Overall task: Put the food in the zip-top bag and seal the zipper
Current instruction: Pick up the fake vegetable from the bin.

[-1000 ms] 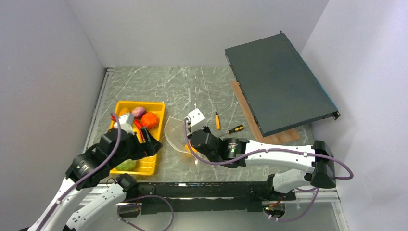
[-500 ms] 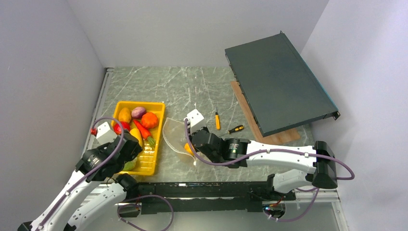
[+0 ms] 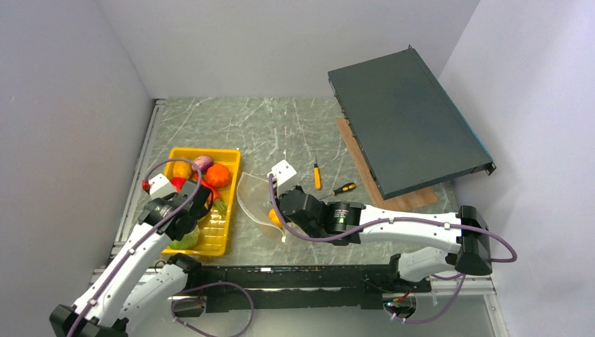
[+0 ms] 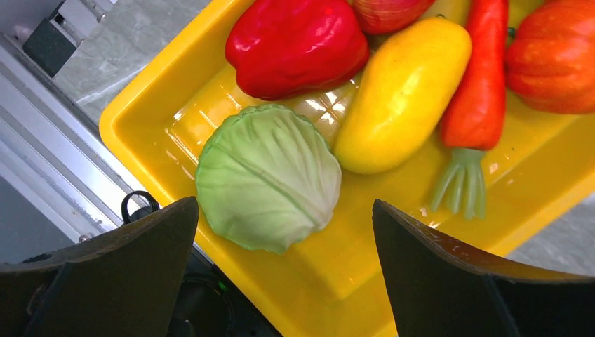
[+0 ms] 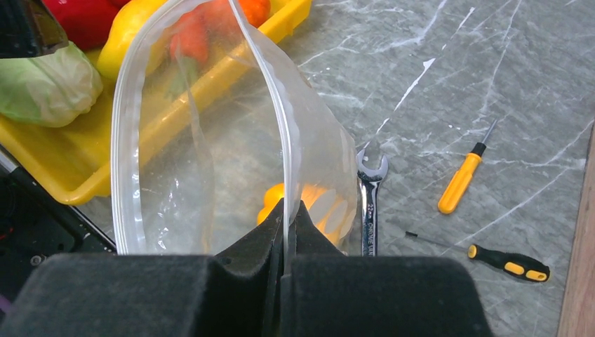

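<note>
On your left, the left gripper (image 4: 284, 203) hangs over the near end of the yellow tray (image 4: 140, 105). Its fingers are spread wide and empty, and the cabbage (image 4: 259, 175) sits right below the gap, so it looks lined up to take that piece next. Beyond the cabbage, a red pepper (image 4: 298, 42), a yellow piece (image 4: 403, 91), the carrot (image 4: 480, 84) and a round orange piece (image 4: 554, 56) lie packed together. You would likely find the cabbage, at the open end, the easier grab.

Just right of the tray, the right gripper (image 5: 284, 232) has its fingers pressed together on the rim of the bag (image 5: 175, 161). It pinches the plastic and lifts the mouth into an open loop facing the tray, which I judge is meant to give your left arm a target. The zipper strip (image 5: 121, 140) runs round that loop, unsealed. A small orange piece (image 5: 309, 203) already lies inside.

Further right a wrench (image 5: 370, 217) lies against the bag's edge. Past it are an orange-handled screwdriver (image 5: 459, 182) and a black-handled screwdriver (image 5: 505, 260), then a dark flat case (image 3: 403, 119) propped on a wooden board (image 3: 372, 182).

Everything rests on a smooth grey-green marbled tabletop (image 3: 231, 126), closed in by plain white walls (image 3: 281, 42).
</note>
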